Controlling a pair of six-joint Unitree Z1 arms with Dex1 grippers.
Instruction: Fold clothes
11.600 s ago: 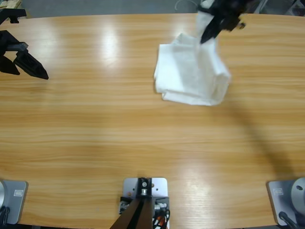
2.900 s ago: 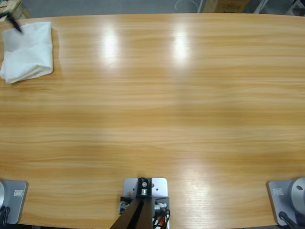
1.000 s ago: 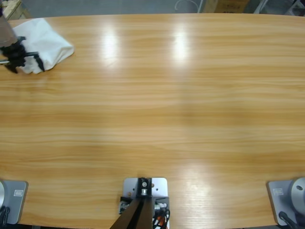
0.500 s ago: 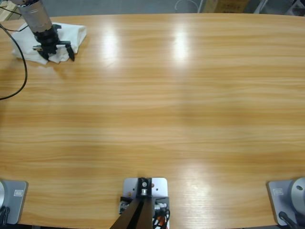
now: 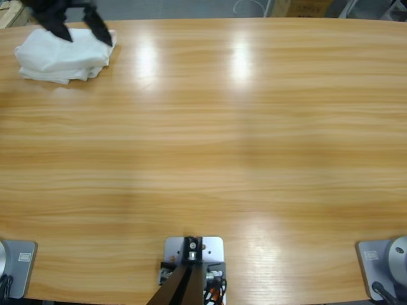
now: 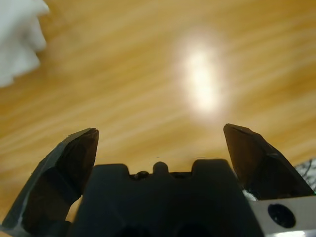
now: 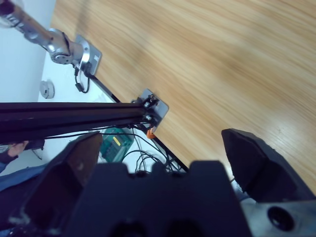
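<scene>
Change: my left gripper has lifted off the T-shirt.
Fingers: both grippers spread wide, holding nothing; right gripper away from the T-shirt.

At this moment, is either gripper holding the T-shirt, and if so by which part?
Nothing is held. The left gripper is open over bare table, with the folded T-shirt lying off to its side. The right gripper is open too, with nothing between its jaws.

Long wooden tabletop, pale striped grain, two glare patches near far edge. One thing on it: folded white T-shirt, bunched bundle (edges uneven), at the far left corner.
</scene>
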